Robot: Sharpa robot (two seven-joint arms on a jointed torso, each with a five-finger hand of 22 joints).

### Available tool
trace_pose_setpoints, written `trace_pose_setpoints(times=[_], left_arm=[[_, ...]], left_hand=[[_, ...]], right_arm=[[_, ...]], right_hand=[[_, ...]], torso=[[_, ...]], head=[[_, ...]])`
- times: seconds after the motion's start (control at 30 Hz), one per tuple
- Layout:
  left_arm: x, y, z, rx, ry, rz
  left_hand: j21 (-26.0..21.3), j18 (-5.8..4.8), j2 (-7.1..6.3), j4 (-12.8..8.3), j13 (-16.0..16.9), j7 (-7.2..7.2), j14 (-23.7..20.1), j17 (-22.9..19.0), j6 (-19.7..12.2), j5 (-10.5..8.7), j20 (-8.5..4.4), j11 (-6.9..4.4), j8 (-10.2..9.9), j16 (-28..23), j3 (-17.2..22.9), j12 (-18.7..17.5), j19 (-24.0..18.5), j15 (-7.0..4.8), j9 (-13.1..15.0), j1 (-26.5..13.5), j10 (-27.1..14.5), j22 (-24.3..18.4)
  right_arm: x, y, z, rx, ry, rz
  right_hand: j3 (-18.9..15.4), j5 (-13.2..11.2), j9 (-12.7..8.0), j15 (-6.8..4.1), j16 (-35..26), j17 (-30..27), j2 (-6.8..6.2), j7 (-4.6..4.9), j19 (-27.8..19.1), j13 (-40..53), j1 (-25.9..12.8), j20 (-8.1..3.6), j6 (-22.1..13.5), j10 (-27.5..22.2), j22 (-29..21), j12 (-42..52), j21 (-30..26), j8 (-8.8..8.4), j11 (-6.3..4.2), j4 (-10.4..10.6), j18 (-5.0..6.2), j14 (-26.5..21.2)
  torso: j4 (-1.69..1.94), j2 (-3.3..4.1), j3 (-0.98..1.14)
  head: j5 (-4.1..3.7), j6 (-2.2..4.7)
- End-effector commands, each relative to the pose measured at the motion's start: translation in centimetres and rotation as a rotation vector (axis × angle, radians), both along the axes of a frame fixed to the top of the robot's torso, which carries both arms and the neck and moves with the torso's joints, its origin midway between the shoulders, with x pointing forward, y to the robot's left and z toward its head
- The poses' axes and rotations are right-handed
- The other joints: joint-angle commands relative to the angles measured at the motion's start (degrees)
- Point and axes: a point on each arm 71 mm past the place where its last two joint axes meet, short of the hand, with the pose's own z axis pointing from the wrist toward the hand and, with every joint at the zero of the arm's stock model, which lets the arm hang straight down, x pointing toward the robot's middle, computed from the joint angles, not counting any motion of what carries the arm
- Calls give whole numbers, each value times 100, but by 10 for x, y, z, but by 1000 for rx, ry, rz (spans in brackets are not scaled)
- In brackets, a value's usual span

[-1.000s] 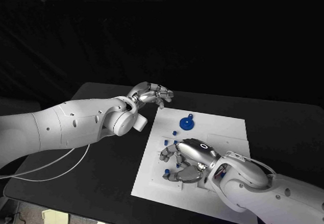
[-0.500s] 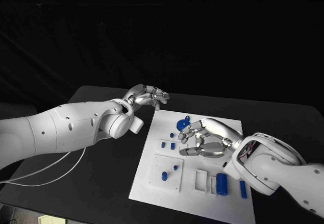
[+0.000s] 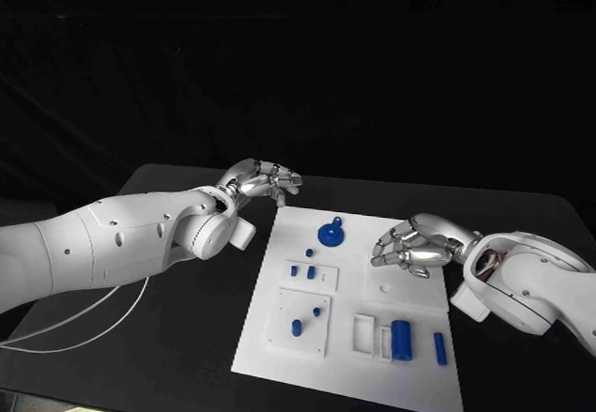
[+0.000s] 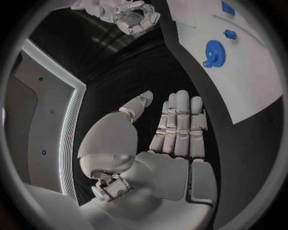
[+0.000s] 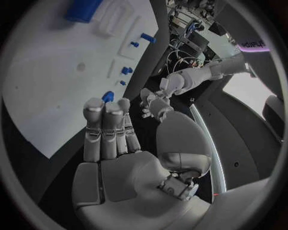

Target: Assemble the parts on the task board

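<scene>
Several blue parts are lying on the white flat board (image 3: 417,368): we are seeing a round toothed gear (image 3: 332,233) at its far end and a smooth cylinder (image 3: 401,335) near its front, long axis running front to back. Our left hand (image 3: 260,179) is hovering just off the board's far left corner, our right hand (image 3: 419,244) above it beside the gear, both empty with fingers loosely apart.
</scene>
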Motion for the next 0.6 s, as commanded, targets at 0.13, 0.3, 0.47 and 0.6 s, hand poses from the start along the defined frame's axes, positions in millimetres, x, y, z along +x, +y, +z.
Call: trace_pose_setpoints(times=[0.13,0.3,0.47,0.6], left_arm=[[-2,0,0,-9,1,-17],[-5,1,-3,-10,7,-18],[-7,4,-3,-10,11,-17],[-9,5,-5,-9,15,-17]], left_hand=[[-25,109,10,34,10,44,-6,10,3,-40,-75,0,21,-19,-16,28,33,23,-6,-22,-36,10],[-25,109,3,37,11,44,-5,12,3,-42,-75,0,22,-19,-22,29,34,24,-7,-29,-36,12],[-26,109,-9,37,12,44,-5,15,2,-45,-75,0,23,-20,-28,29,35,23,-7,-32,-37,15],[-27,110,-19,36,13,43,-5,16,2,-46,-75,-1,25,-21,-31,30,35,23,-7,-33,-38,16]], right_arm=[[-11,-13,-21,-122,288,13],[-15,-29,-24,-160,383,-4],[-17,-38,-20,-232,417,-15],[-22,-38,-25,-270,428,-38]], right_hand=[[-17,-7,110,-61,426,293,152,-57,162,652,-433,-45,102,141,120,797,183,68,-70,346,603,143],[18,12,226,-83,644,425,209,-80,182,1000,-657,-128,101,119,118,1137,300,94,-92,469,603,116],[-2,-33,278,-89,699,450,236,-88,171,1078,-830,-154,102,95,118,1178,345,103,-99,554,603,100],[-29,-101,303,-91,729,462,232,-88,159,1114,-961,-169,69,79,117,1183,374,88,-100,612,603,86]], torso=[[-7,-18,8],[-23,-47,9],[-45,-84,-5],[-82,-140,-23]], head=[[-68,15],[-139,-13],[-346,-69],[-480,-113]])
